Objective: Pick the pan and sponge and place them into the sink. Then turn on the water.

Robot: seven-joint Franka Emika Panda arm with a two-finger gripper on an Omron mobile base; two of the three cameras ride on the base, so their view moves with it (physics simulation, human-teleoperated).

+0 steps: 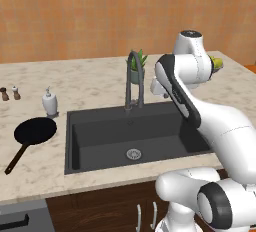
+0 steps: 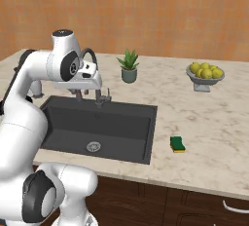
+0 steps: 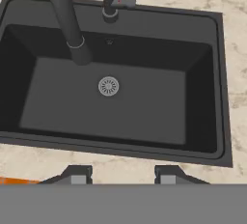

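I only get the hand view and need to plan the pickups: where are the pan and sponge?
Observer: The pan lies on the counter left of the sink, handle toward the counter's front edge.
Operator: And the sponge?
Observer: The sponge sits on the counter right of the sink, near the front edge.
Operator: Anything beside the pan?
Observer: A white soap bottle stands just behind it.

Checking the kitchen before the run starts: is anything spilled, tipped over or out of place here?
Nothing stands out. The pan lies flat on the counter left of the sink, the sponge sits flat on its right, and the basin is dry. The faucet and the soap bottle stand upright.
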